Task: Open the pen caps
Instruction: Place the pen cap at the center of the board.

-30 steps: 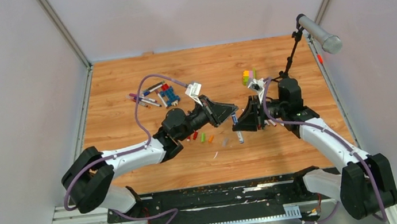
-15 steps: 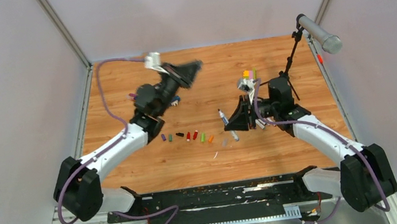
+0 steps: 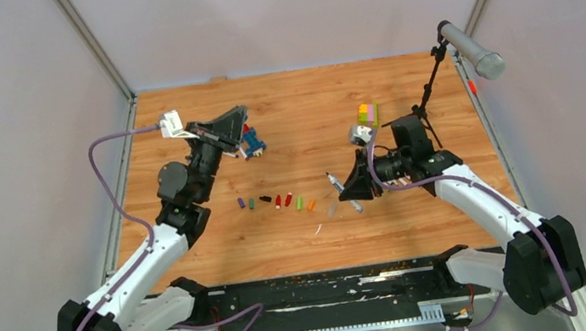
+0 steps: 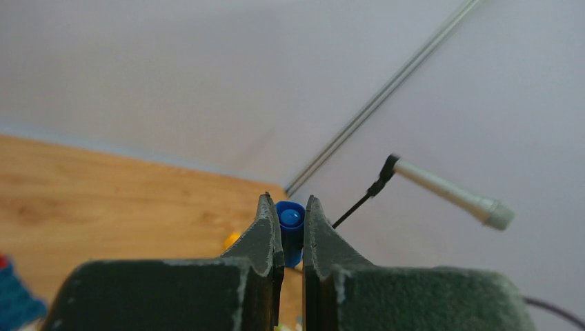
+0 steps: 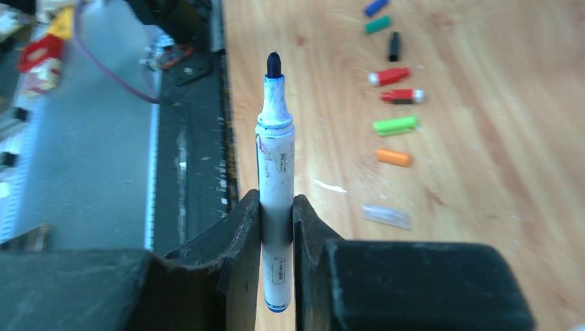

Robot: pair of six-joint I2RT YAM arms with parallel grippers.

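Note:
My right gripper (image 3: pixel 350 187) is shut on a white-barrelled pen (image 3: pixel 333 182) in mid table. The right wrist view shows the pen (image 5: pixel 276 158) standing between the fingers of that gripper (image 5: pixel 277 207), its dark blue tip bare. My left gripper (image 3: pixel 238 122) is raised at the back left. It (image 4: pixel 288 201) is shut on a blue pen cap (image 4: pixel 290 231). A row of loose caps lies between the arms: purple (image 3: pixel 241 202), green (image 3: pixel 251 203), black (image 3: pixel 265 199), two red (image 3: pixel 278 201), green (image 3: pixel 299 203), orange (image 3: pixel 311 205), grey (image 3: pixel 331 209). The other pens are partly hidden.
A blue-and-red toy figure (image 3: pixel 253 144) lies just under the left gripper. A yellow-green-pink block stack (image 3: pixel 366 113) and a microphone (image 3: pixel 471 49) on a black stand (image 3: pixel 431 83) are at the back right. A white scrap (image 3: pixel 318 229) lies near the caps.
The two grippers were together in mid table. The left arm has swung up and to the back left with the blue cap. The right gripper keeps the uncapped pen and has shifted slightly.

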